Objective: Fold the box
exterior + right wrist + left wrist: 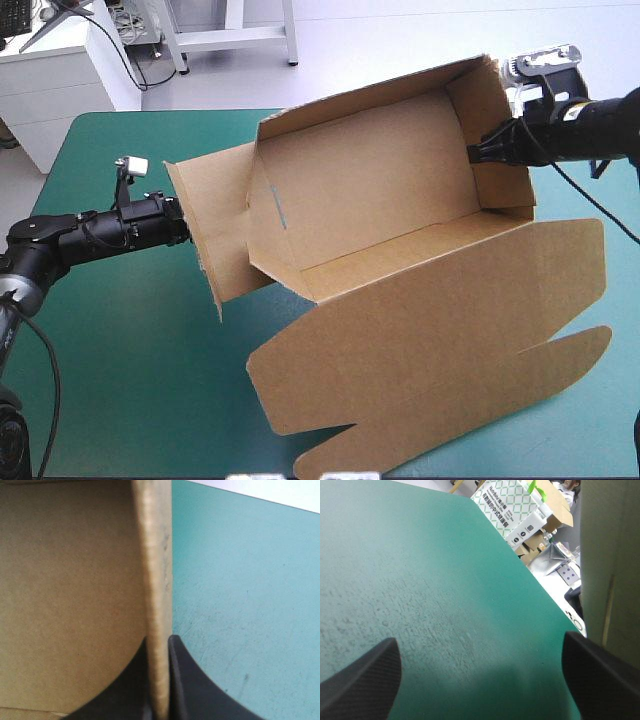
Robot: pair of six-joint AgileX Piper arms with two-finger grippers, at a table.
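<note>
Right hand (160, 639) on box (380, 190) wall, seemingly

In the high view, left gripper (187, 228) partly behind the box (380, 190) flap.

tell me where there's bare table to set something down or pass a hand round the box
Freest: the near-left teal-green cover, bordered by the left arm, the lid of the box and the near edge. Also the far-left corner beyond that arm. Crowded: middle and right, where the box spreads and the right arm's jaws clamp its wall.
</note>
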